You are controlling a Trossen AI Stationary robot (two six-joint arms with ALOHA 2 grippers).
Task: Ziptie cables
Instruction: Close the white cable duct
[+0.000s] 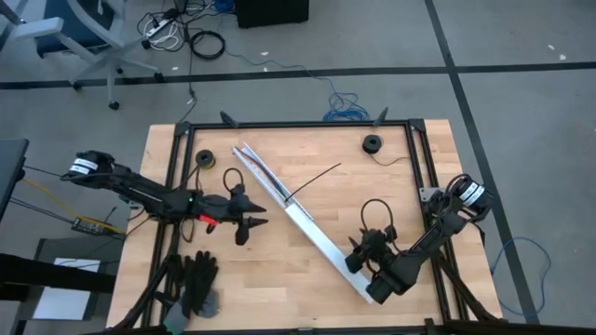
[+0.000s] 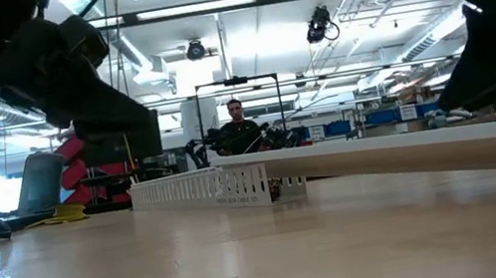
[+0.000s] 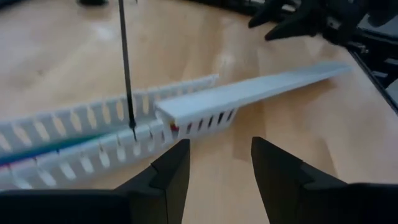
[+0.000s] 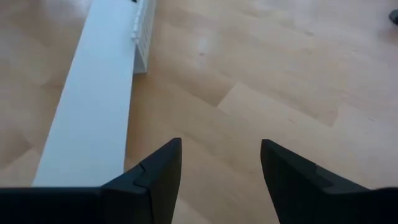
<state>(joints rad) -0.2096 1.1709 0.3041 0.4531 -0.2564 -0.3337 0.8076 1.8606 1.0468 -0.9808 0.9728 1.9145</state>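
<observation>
With the left gripper [image 3: 214,171] jaws parted and empty, reach the coloured cables [image 3: 50,148] inside the white slotted plastic channel [image 3: 93,134]. Right gripper [image 4: 221,171] jaws: parted, empty, beside the flat white cover [image 4: 93,106].

The channel [image 1: 279,191] lies across my table's [image 1: 317,149] middle, cables [image 3: 56,146] inside; gloves [image 1: 194,284] at the near-left corner.

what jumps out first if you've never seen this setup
A long white slotted channel lies slantwise across the middle of the wooden table, coloured cables inside it. The left gripper hangs open beside its middle, and the right gripper stands open at its near end.
</observation>
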